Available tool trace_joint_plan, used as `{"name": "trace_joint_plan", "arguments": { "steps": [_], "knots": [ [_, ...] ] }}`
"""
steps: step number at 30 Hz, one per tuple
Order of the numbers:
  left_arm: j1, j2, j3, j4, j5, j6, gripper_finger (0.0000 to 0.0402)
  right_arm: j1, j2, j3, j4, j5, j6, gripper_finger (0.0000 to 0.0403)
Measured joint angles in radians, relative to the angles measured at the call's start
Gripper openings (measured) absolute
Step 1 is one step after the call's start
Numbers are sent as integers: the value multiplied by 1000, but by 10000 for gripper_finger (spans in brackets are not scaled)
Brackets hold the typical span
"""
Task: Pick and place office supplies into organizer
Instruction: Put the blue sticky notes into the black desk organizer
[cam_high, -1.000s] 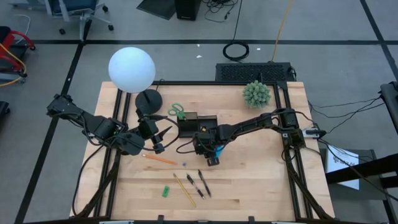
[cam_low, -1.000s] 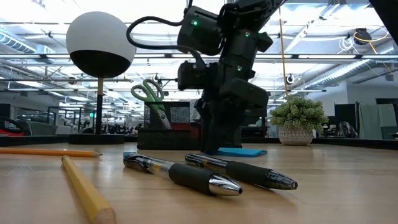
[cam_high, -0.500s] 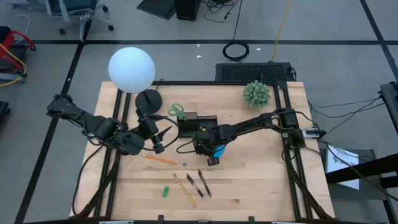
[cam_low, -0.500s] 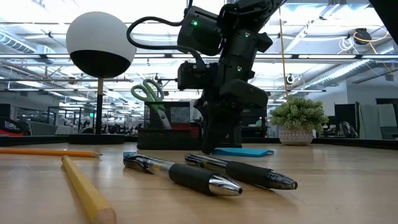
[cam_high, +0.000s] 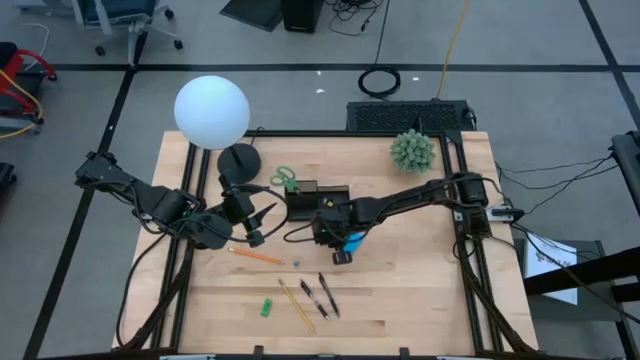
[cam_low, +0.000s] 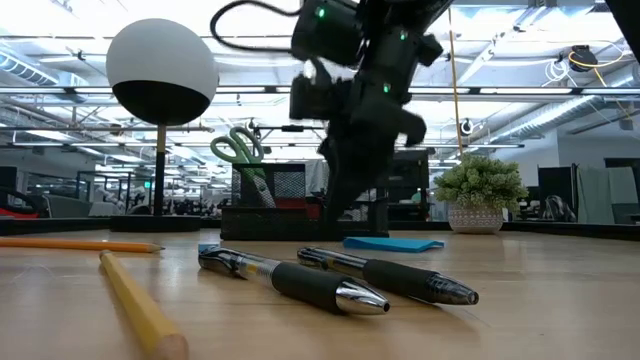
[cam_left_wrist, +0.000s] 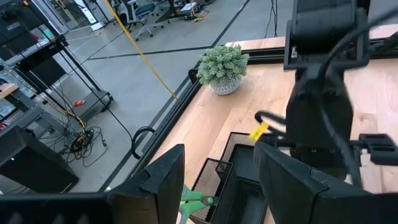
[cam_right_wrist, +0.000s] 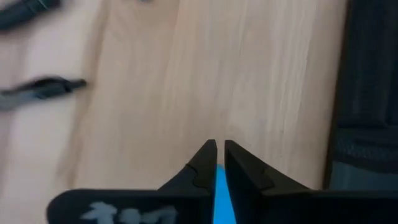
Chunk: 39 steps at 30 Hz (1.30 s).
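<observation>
My right gripper (cam_high: 342, 252) hangs over the middle of the table, just in front of the black organizer (cam_high: 318, 196), shut and empty above the blue sticky pad (cam_low: 393, 243). Green-handled scissors (cam_low: 240, 150) stand in the organizer, handles up. Lying on the wood nearer the front are two dark pens (cam_high: 320, 295), an orange pencil (cam_high: 257, 256), a yellow pencil (cam_high: 297, 305) and a small green piece (cam_high: 267, 307). My left gripper (cam_left_wrist: 217, 186) waits open above the table's left half, beside the lamp base. A thin blue edge of the sticky pad (cam_right_wrist: 219, 183) shows between my right gripper's two fingers, which slant down from the table's right side. In the low view the pad (cam_low: 410, 244) lies flat, low at the table top.
A lamp with a white globe (cam_high: 211, 111) and round black base (cam_high: 240, 160) stands at the far left. A green spiky plant (cam_high: 412, 150) in a pot stands at the far right. Bare wood lies to the right of the pad and along the near edge.
My right gripper has shut at the blue pad at the table top and then risen a little. The pad has stayed low at the table, about where it was.
</observation>
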Motion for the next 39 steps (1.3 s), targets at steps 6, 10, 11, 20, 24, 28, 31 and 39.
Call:
{"name": "trace_joint_plan", "arguments": {
  "steps": [6,10,11,20,24,28,31,39],
  "knots": [
    [0,0,0,0,1,1,195,1,-65,2,-61,-1,67,67],
    [0,0,0,0,3,2,195,0,-74,2,-135,-3,129,116],
    [0,0,0,0,3,2,195,0,-75,2,-153,-3,153,129],
    [0,0,0,1,3,2,195,-2,-75,2,-248,-3,394,249],
    [0,0,0,0,3,1,195,-2,-75,2,-259,-2,459,303],
    [0,0,0,0,3,1,195,-2,-75,2,-259,-2,498,353],
    [0,0,0,-8,3,0,195,-1,-75,-3,-247,-2,527,380],
    [0,0,0,-10,3,-5,195,-2,-75,-135,-117,-24,606,395]
  ]
}}
